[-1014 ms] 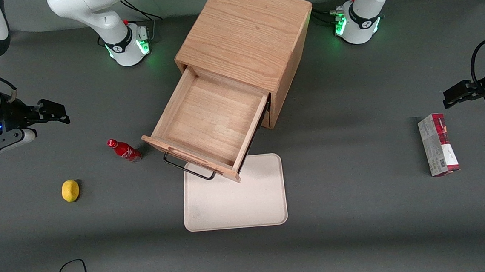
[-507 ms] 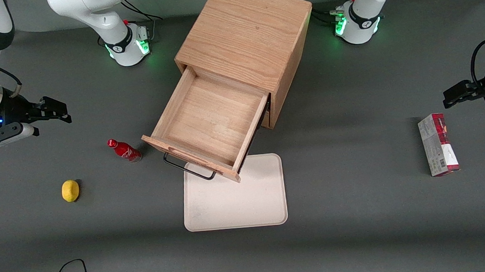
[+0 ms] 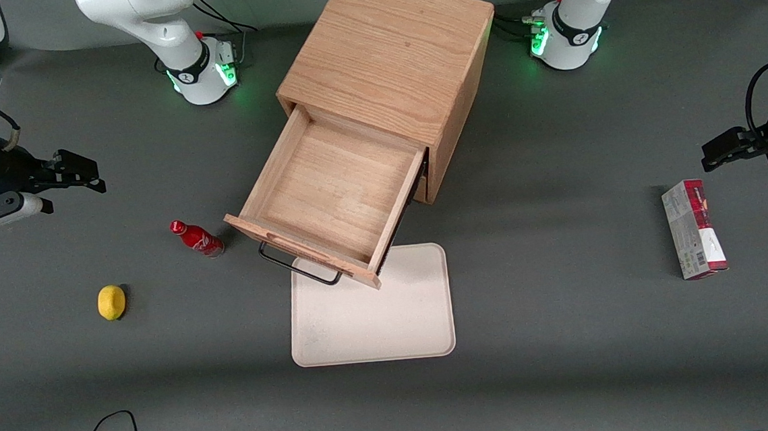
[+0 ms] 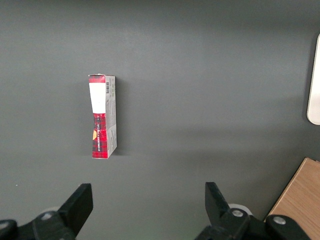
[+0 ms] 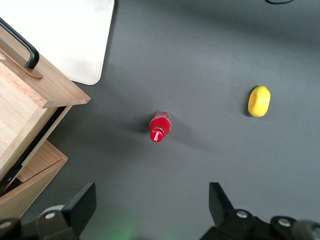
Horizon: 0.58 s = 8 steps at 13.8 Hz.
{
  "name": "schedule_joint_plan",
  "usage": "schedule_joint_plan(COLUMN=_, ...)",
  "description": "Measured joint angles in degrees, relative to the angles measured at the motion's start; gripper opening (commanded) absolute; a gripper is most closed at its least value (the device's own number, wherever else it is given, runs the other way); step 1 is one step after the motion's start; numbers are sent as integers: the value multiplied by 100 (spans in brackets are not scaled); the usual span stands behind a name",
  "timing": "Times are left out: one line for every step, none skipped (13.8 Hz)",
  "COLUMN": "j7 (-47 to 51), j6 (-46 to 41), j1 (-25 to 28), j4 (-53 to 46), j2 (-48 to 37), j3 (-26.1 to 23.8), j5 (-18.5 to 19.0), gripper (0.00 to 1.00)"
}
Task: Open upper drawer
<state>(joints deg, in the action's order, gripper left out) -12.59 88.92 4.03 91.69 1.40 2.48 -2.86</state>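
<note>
The gripper [image 3: 87, 176] was seen held above the grey surface [image 3: 568, 338] at the working arm's end, well apart from the cabinet [image 3: 389, 53], with nothing between its fingers. In the right wrist view the two black fingers [image 5: 82, 205] were spread wide, and only bare surface was seen in the gap between them.

Nearest to the gripper, a small red bottle [image 3: 196, 237] was found standing on the surface, nearer to the front camera than the gripper and just beside the corner of the drawer front. A yellow lemon [image 3: 111, 302] was seen nearer still to the front camera, apart from the bottle.

The upper drawer [image 3: 335, 192] was seen pulled well out of the oak cabinet, its shallow wooden tray body exposed and nothing visible inside it. Its thin black wire handle [image 3: 296, 265] was seen projecting from the drawer front, over the edge of a cream tray [image 3: 391, 316] that lay flat on the surface in front of the cabinet. The front corner of the drawer was seen overhanging that tray.

Toward the parked arm's end of the surface, a red and white carton [image 3: 694, 229] was seen lying flat, well apart from everything else.
</note>
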Motion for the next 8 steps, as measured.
schedule_joint_plan(j7=0, j6=-3, j1=-2, j4=-19, j2=30, j3=-7, j5=0, gripper=100)
schedule_joint_plan(j7=0, j6=-3, j1=-2, j4=-26, j2=51, j3=-22, j5=0, gripper=100)
schedule_joint_plan(j7=0, j6=-3, j1=-1, j4=-27, j2=61, j3=-43, j5=0, gripper=100)
schedule_joint_plan(j7=0, j6=-3, j1=0, j4=-28, j2=64, j3=-62, j5=0, gripper=100)
schedule_joint_plan(j7=0, j6=-4, j1=1, j4=-28, j2=65, j3=-71, j5=0, gripper=100)
schedule_joint_plan(j7=0, j6=-5, j1=7, j4=-28, j2=66, j3=-73, j5=0, gripper=100)
schedule_joint_plan(j7=0, j6=-10, j1=14, j4=-28, j2=68, j3=-73, j5=0, gripper=100)
schedule_joint_plan(j7=0, j6=-19, j1=23, j4=-28, j2=68, j3=-73, j5=0, gripper=100)
